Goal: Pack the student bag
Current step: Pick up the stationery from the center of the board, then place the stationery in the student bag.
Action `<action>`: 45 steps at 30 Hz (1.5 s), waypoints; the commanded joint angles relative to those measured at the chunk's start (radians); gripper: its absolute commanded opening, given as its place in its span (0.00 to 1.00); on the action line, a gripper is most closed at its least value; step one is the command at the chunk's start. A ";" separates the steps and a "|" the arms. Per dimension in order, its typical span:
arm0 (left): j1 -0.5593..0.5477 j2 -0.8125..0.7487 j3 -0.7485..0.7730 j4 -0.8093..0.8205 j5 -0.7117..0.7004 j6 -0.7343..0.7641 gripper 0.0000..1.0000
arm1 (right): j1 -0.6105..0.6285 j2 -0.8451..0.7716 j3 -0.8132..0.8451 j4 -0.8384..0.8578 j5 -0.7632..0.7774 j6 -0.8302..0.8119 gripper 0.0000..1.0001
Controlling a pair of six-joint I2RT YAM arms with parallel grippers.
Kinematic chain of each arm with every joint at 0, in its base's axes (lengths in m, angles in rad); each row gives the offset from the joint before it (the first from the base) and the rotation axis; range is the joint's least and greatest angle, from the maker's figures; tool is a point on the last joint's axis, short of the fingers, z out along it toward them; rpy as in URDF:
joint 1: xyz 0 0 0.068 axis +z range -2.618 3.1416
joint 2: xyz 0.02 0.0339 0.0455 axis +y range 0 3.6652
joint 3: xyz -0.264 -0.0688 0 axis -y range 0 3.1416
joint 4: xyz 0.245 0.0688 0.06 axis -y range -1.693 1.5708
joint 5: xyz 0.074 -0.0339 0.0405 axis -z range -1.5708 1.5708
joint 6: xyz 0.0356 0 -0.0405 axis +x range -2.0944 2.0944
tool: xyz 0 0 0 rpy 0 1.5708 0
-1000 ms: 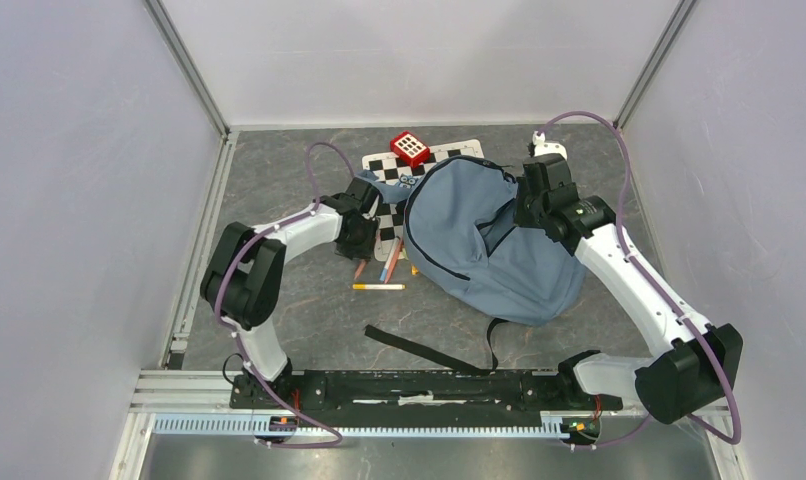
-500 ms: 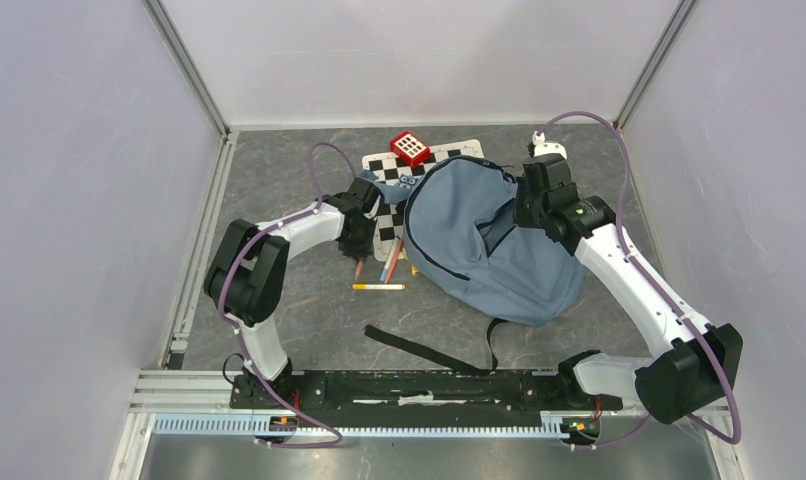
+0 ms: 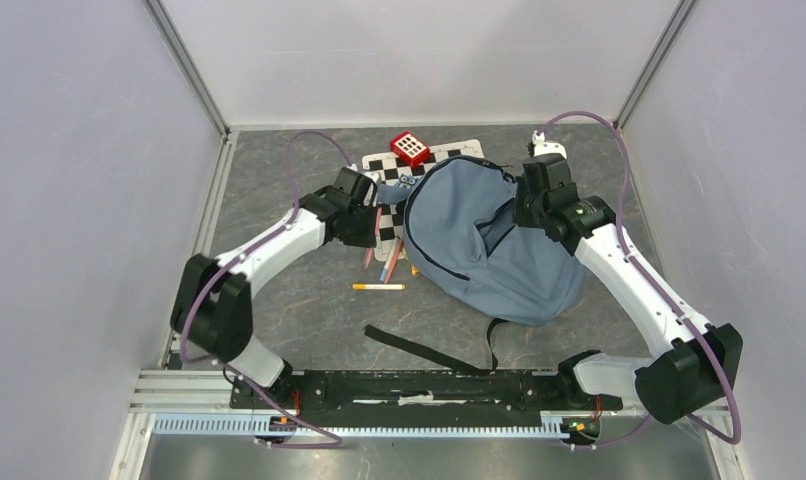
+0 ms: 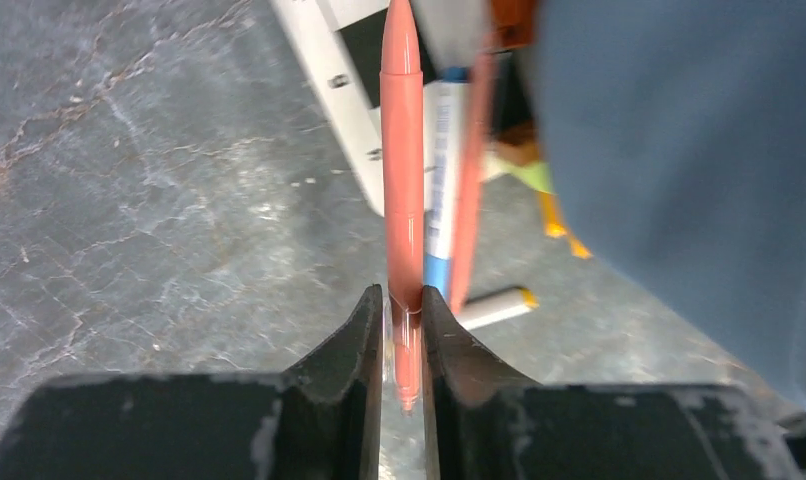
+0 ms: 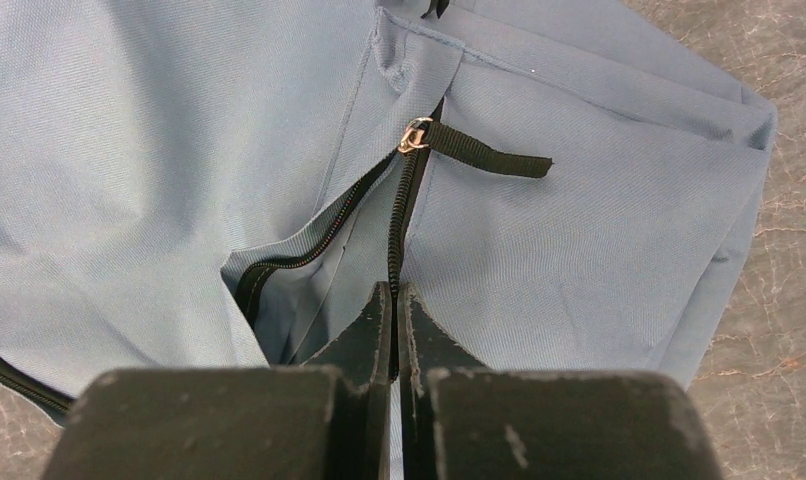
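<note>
lying right of centre on the table (image 3: pixel 309 300), the student bag (image 3: pixel 489 245) looks soft, light and floppy, so its zipper edge (image 5: pixel 404 215) is the firm place to grip. the right gripper (image 5: pixel 394 300) is clamped shut on that edge, propping the mouth open. at the bag's far left, the left gripper (image 4: pixel 403 300) pinches a salmon pen (image 4: pixel 402 170), jaws nearly closed.

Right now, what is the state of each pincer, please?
Left pincer: closed on the red pen.
Right pincer: closed on the student bag, at its zipper edge.
</note>
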 commanded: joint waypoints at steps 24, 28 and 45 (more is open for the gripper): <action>-0.338 0.269 0.608 0.039 0.491 -0.183 0.05 | 0.002 -0.074 0.071 0.069 -0.002 0.002 0.00; -0.337 0.277 0.597 -0.011 0.510 -0.166 0.05 | 0.002 -0.070 0.073 0.079 0.001 -0.003 0.00; -0.315 0.508 0.808 0.138 0.529 -0.310 0.05 | 0.002 -0.086 0.050 0.098 -0.018 0.004 0.00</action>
